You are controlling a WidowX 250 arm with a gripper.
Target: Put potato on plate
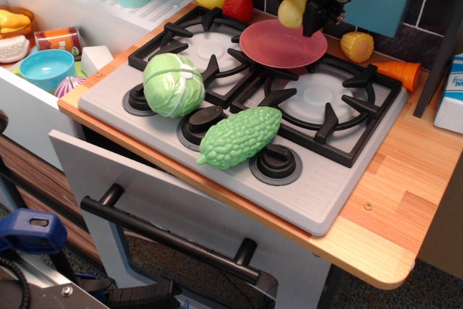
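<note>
One gripper [298, 6] clamps the potato [291, 10] above the plate's [275, 50] far edge, positioned for release onto it.

potato [291, 9]: smooth, pale-yellow plastic with a soft sheen
plate [283, 43]: pink-red plastic, smooth, satin finish
jaws: matt black, hard-looking, closed on the potato
cabbage [173, 84]: glossy green plastic, faintly veined, left of the plate
bitter gourd [239, 136]: bumpy green plastic in front of the plate
stove grates [318, 113]: matt black
stove top [340, 175]: smooth grey plastic
bench [401, 200]: light wood grain, low sheen
</note>
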